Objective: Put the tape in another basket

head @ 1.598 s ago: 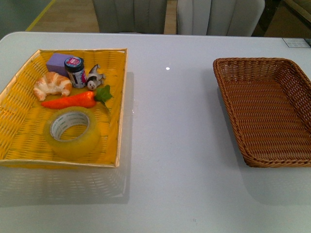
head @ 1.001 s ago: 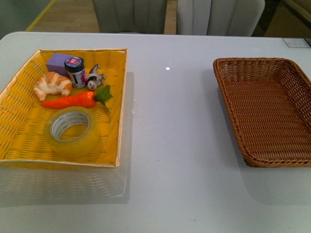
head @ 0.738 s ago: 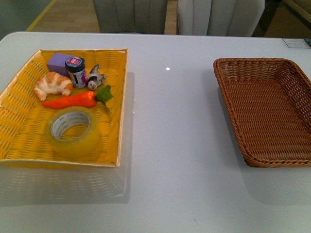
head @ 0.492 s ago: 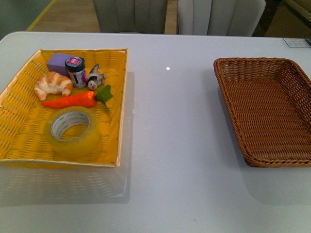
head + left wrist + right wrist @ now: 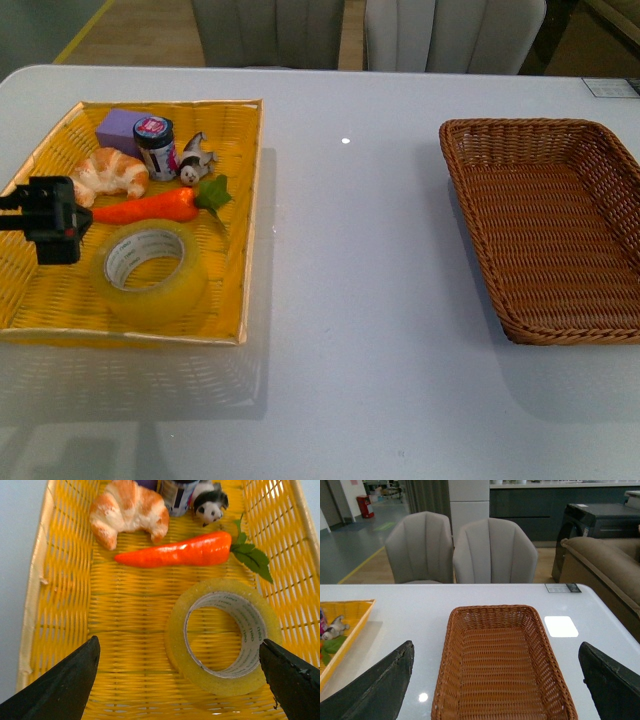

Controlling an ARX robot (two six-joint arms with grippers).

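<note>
Over the yellow basket (image 5: 246, 215), your left gripper (image 5: 178, 644) hung empty with its jaws spread wide. In the left wrist view they stood further apart than the roll is broad. The tape (image 5: 223, 636) lay flat on the weave below it with its core hole facing up. It sat on the robot's side of the carrot (image 5: 175, 554), whose leaf came close to its rim, and well clear of the croissant (image 5: 127, 510).

Your right gripper (image 5: 495, 649) was likewise wide open and held nothing, looking down on the brown basket (image 5: 545, 225). That basket stood well apart from the yellow one across the bare surface (image 5: 350, 300).

The roll looked light and stiff, so a firm squeeze should not crush it. Its outer face looked glossy and probably slick, and a grip across the full width could slip on it. The safer hold seemed to be on the ring's wall, with one finger down inside the white core and the other outside. You would have wanted to take it on the side away from the carrot, where the weave was bare. The low sloped wall of the yellow basket lay close by, so a straight lift before crossing looked wise.
</note>
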